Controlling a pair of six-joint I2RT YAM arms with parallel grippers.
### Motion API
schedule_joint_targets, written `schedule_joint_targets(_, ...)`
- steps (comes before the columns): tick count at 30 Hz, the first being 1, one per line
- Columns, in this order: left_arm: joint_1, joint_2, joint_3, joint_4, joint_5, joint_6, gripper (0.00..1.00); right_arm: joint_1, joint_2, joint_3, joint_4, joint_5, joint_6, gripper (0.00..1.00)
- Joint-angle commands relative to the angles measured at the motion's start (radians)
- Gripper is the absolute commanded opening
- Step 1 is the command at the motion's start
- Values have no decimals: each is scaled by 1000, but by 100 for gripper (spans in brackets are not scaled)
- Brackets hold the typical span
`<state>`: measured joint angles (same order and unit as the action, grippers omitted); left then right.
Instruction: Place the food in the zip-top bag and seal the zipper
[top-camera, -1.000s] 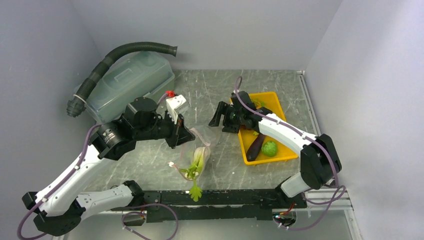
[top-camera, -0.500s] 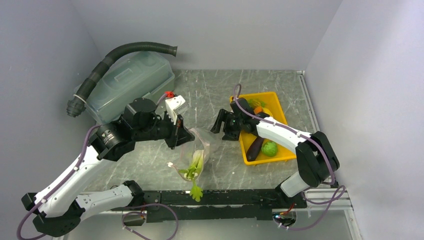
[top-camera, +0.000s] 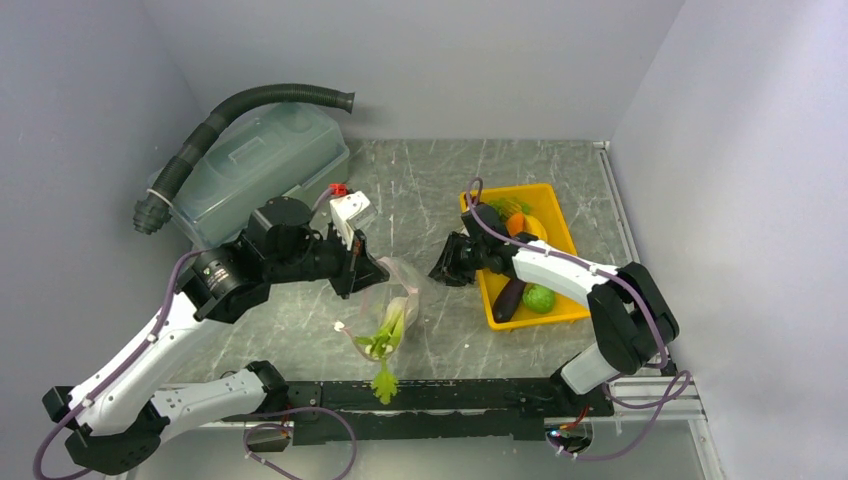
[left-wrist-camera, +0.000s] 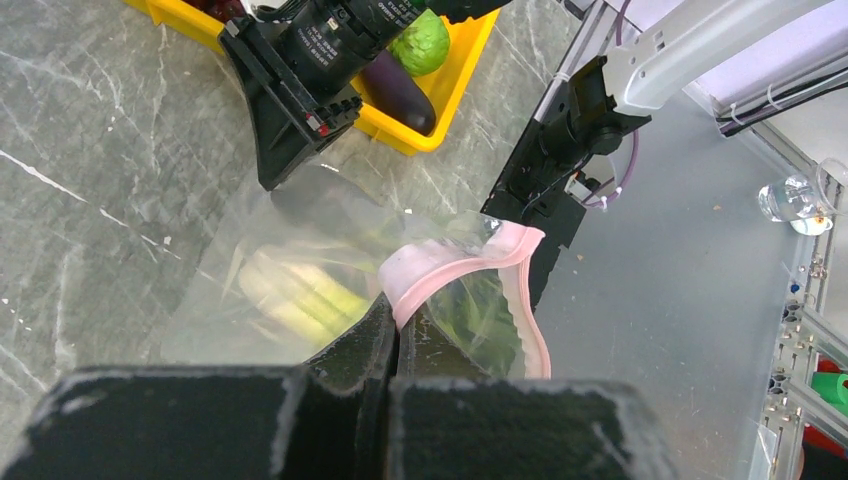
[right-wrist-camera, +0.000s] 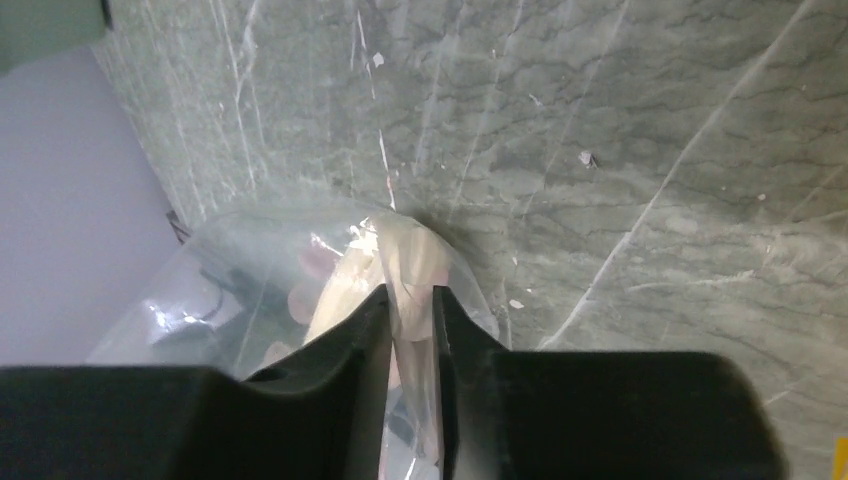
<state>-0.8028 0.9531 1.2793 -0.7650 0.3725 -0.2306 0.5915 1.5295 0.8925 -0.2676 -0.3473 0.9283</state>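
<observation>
The move ahead turns on the zip-top bag (top-camera: 397, 295), whose mouth opens toward the near edge, below the left pincer, while the right pincer is at the bag's body, toward its closed end. The left pincer (left-wrist-camera: 390, 322) is fully closed on the pinkish zipper (left-wrist-camera: 455, 262) at one lip and holds that edge up off the tabletop (top-camera: 440, 170); from there the strip curls away in a loose loop. The right pincer (right-wrist-camera: 410, 300) reaches in from the right. Its fingers (right-wrist-camera: 362, 325) stand a narrow gap apart, with a fold of clear film and a pale strip between them; whether they have actually bitten on the film I cannot tell. The bag's long axis runs from the mouth, at the near end, up and away to the closed end by the right pincer. The pale green celery (top-camera: 392, 328) lies along that axis, its leafy end toward the arm bases. The rest of the food sits to the right, beyond the right pincer, in the yellow tray (top-camera: 540, 321): the eggplant (top-camera: 509, 298) and the round green vegetable (top-camera: 540, 297) are at its near end, and other pieces at its far end are half hidden by the arm. By my reading the right arm is the nearer one to both the bag's closed end and the tray. A pull to the right, away from the left pincer, would draw out the bag's film, not spread the mouth wide.
</observation>
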Motion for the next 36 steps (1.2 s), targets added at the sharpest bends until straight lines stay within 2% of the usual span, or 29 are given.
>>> schedule_joint_targets(1,-4,-26,4,59,7,2,0,4,-30,-6,60,-39,20,12)
schedule_joint_targets(2,-4,-26,2,58,6,2,0,4,-36,-4,62,-42,20,3)
schedule_joint_targets(3,-4,-29,2,56,3,2,0,4,-43,2,59,-38,16,0)
schedule_joint_targets(8,-4,-43,29,20,-21,23,0,2,-60,106,-19,-3,-58,0)
schedule_joint_targets(18,-3,-148,84,-60,-79,23,0,-25,-73,621,-392,155,-340,0)
schedule_joint_targets(26,-4,-286,34,-49,-171,-52,0,-33,-83,943,-586,190,-432,0)
schedule_joint_targets(29,-2,-325,-27,-59,-268,-100,0,-40,-72,986,-610,238,-452,0)
schedule_joint_targets(31,-3,-339,-60,-54,-268,-136,0,-55,-53,994,-621,229,-459,0)
schedule_joint_targets(36,-2,-331,-60,-20,-104,-232,0,-98,15,887,-588,209,-467,0)
